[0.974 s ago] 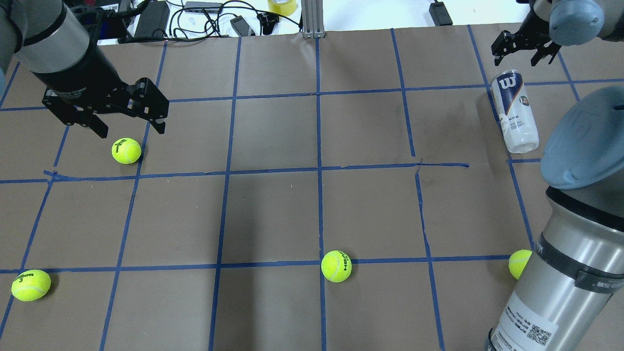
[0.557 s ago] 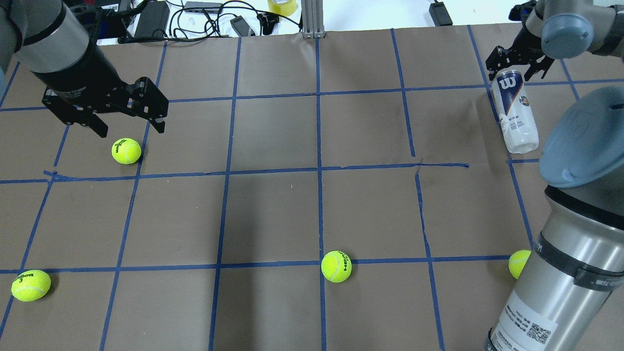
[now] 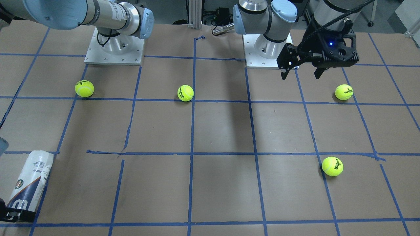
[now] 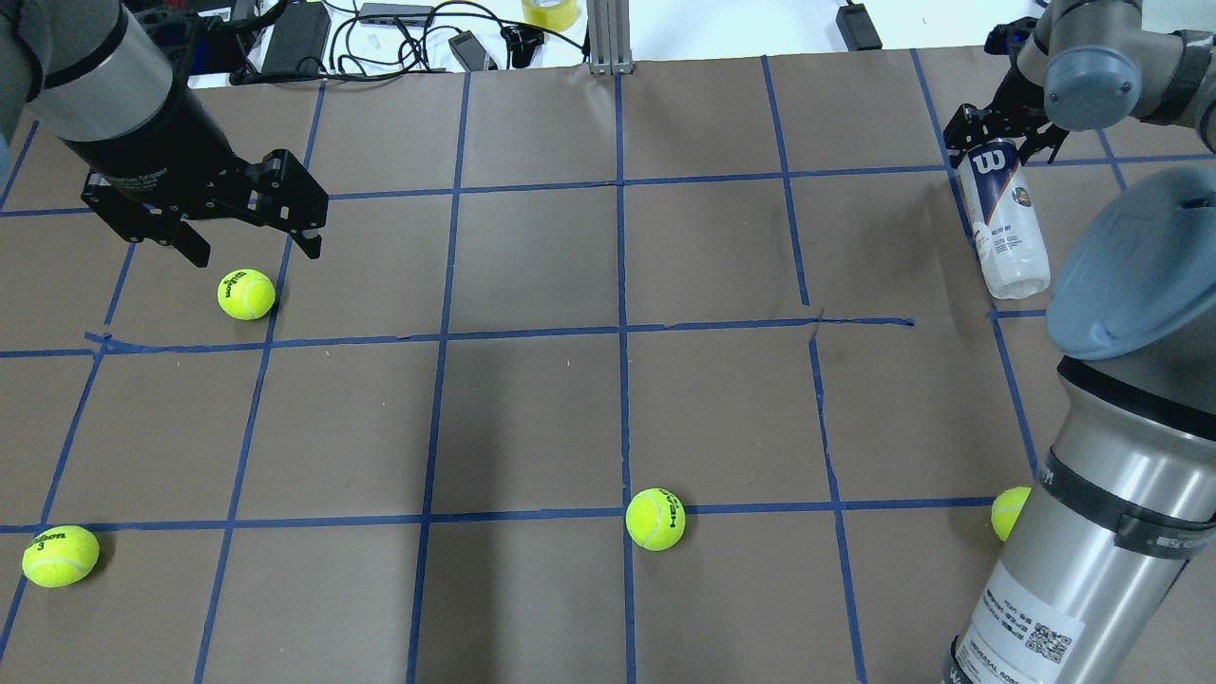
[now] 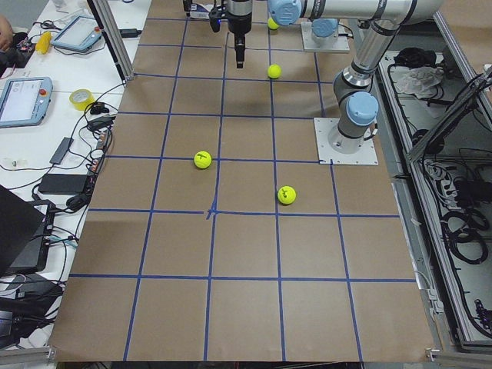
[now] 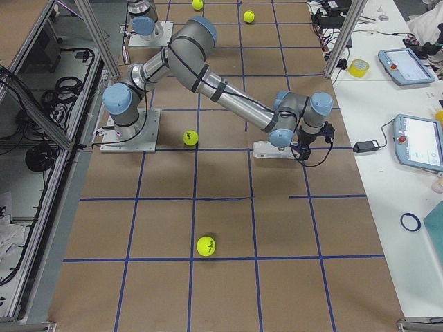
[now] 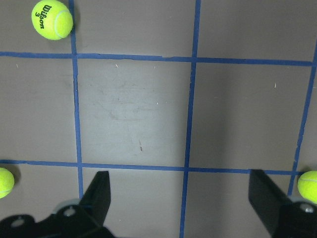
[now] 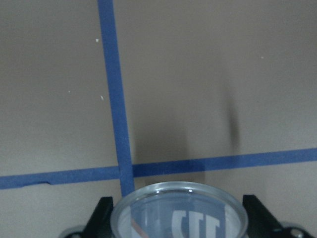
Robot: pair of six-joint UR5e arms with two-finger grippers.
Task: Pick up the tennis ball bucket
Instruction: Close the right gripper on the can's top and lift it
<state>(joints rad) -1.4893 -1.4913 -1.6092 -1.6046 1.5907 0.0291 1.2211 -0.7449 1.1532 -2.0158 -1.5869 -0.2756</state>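
The tennis ball bucket is a clear can with a white and navy "W" label. It lies on its side at the table's far right and also shows in the front view. My right gripper is open, with its jaws on either side of the can's far end. In the right wrist view the can's round rim sits between the two fingers. My left gripper is open and empty. It hovers just beyond a tennis ball at the far left.
More tennis balls lie at the near left, near middle and near right, the last beside my right arm's base. Cables and a tape roll lie past the table's far edge.
My right gripper has come down and toward the can, from above and beyond it to astride its far end. The can, the balls and my left arm have not moved.
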